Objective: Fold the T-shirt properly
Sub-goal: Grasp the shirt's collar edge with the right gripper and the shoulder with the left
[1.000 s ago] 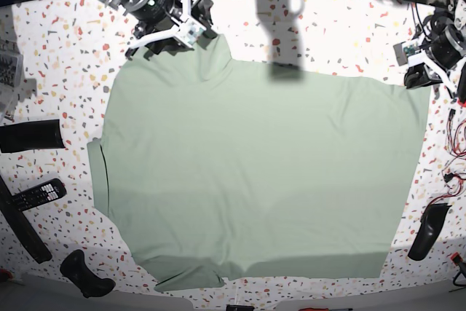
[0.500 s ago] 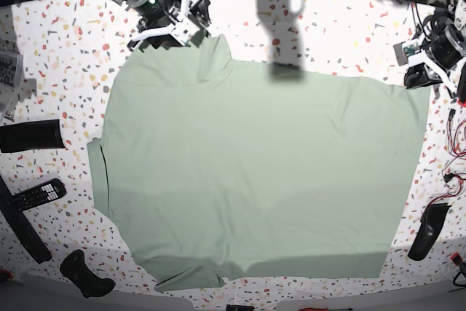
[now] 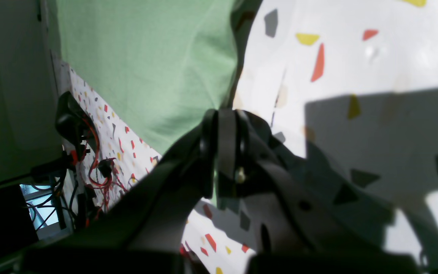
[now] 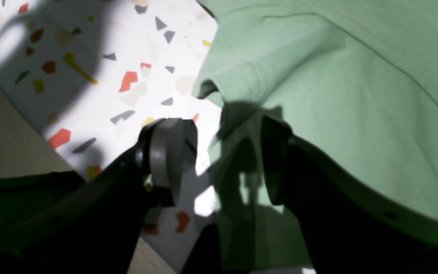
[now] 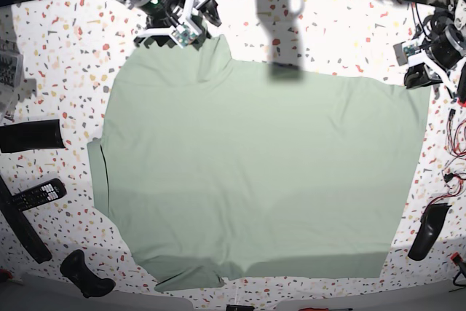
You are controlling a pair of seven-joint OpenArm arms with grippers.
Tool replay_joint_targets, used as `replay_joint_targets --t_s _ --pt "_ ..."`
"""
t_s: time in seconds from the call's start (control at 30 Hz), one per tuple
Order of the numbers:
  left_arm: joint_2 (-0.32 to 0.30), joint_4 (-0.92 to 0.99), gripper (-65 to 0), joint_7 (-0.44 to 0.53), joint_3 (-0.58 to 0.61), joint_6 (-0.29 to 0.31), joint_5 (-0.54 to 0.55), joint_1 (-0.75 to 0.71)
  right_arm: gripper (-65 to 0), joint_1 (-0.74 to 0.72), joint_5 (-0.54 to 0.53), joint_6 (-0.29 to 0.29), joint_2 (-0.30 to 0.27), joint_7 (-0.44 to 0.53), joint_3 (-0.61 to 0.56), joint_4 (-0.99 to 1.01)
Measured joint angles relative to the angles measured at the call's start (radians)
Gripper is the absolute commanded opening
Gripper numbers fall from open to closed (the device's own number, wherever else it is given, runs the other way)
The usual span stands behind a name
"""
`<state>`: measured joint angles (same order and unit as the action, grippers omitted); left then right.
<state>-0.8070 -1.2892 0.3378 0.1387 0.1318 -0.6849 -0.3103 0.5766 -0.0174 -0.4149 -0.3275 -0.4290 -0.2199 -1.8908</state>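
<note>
The pale green T-shirt (image 5: 255, 172) lies spread flat over most of the speckled table (image 5: 342, 30). At its far left corner, my right gripper (image 5: 175, 36) stands open. In the right wrist view the right gripper (image 4: 221, 160) has the shirt's rumpled hem (image 4: 242, 72) just ahead of it, one finger (image 4: 165, 156) over bare table and the other (image 4: 276, 160) over cloth. My left gripper (image 5: 419, 74) rests at the shirt's far right corner. In the left wrist view the left gripper (image 3: 222, 125) is shut, tips at the T-shirt's edge (image 3: 146, 57); whether cloth is pinched is unclear.
A black remote (image 5: 40, 193), a black roll (image 5: 29, 136) and a black handle (image 5: 86, 274) lie along the left side. A black tool (image 5: 427, 231) and red wires (image 5: 455, 172) sit on the right. Cables crowd the far edge.
The right arm has drawn back slightly toward the far edge and turned a little at the shirt's corner. The shirt and the left arm have not moved.
</note>
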Motion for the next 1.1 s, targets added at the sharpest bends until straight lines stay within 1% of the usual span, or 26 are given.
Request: replay_joint_targets --t_s 0.03,0.13,0.17,0.23,0.27,0.3,0.4,0.5,0.67,0.73,0.77,0.83,0.87,0.93,1.03,1.1 --pt "0.000 0.000 -65.0 0.001 0.000 0.000 0.000 0.000 -33.6 0.000 0.002 0.000 0.014 0.000 0.000 0.000" --pt "0.000 0.000 -65.0 -0.001 0.000 0.003 0.028 0.000 -33.6 0.000 0.093 0.009 0.060 -0.001 0.000 0.000" --pt "0.000 0.000 -65.0 -0.001 0.000 0.006 0.050 0.000 -33.6 0.000 0.117 0.027 0.073 -0.001 0.000 0.000" --pt "0.000 0.000 -65.0 -0.001 0.000 0.007 0.072 -0.001 -33.6 0.000 0.172 0.083 0.093 0.000 0.000 0.001" --pt "0.000 0.000 -65.0 -0.001 0.000 0.007 0.075 -0.002 -33.6 0.000 0.180 0.104 0.094 0.001 0.000 0.002" --pt "0.000 0.000 -65.0 -0.001 0.000 0.007 0.075 -0.002 -33.6 0.000 0.180 0.114 0.092 -0.003 0.001 0.002" --pt "0.000 0.000 -65.0 -0.001 0.000 0.008 0.075 -0.002 -33.6 0.000 0.177 0.121 0.092 -0.043 0.001 0.002" --pt "0.000 0.000 -65.0 -0.001 0.001 0.007 0.075 -0.002 -34.0 0.000 0.178 0.136 0.092 -0.045 0.001 0.002" --pt "0.000 0.000 -65.0 -0.001 0.001 0.007 0.075 -0.002 -41.6 -0.001 0.195 0.167 0.092 -0.030 0.001 0.048" --pt "0.000 0.000 -65.0 -0.001 0.001 0.007 0.075 -0.002 -43.9 -0.001 0.192 0.173 0.092 0.006 0.001 0.097" --pt "0.000 0.000 -65.0 -0.001 0.001 0.007 0.075 -0.002 -46.7 -0.001 0.186 0.173 0.093 0.020 0.001 0.115" --pt "0.000 0.000 -65.0 -0.001 0.001 0.007 0.075 -0.002 -54.9 -0.001 0.198 0.172 0.093 0.050 0.000 0.138" --pt "0.000 0.000 -65.0 -0.002 0.001 0.008 0.075 -0.002 -58.9 0.000 0.209 0.168 0.095 0.048 -0.002 0.139" --pt "0.000 0.000 -65.0 -0.001 0.001 0.008 0.075 -0.002 -64.3 0.000 0.230 0.164 0.096 0.048 -0.006 0.139" --pt "0.000 0.000 -65.0 -0.001 0.001 0.008 0.075 -0.002 -65.0 0.000 0.230 0.162 0.093 0.044 -0.007 0.134" --pt "0.000 0.000 -65.0 -0.001 0.001 0.008 0.075 -0.002 -65.0 -0.004 0.230 0.161 0.095 0.002 -0.007 0.116"
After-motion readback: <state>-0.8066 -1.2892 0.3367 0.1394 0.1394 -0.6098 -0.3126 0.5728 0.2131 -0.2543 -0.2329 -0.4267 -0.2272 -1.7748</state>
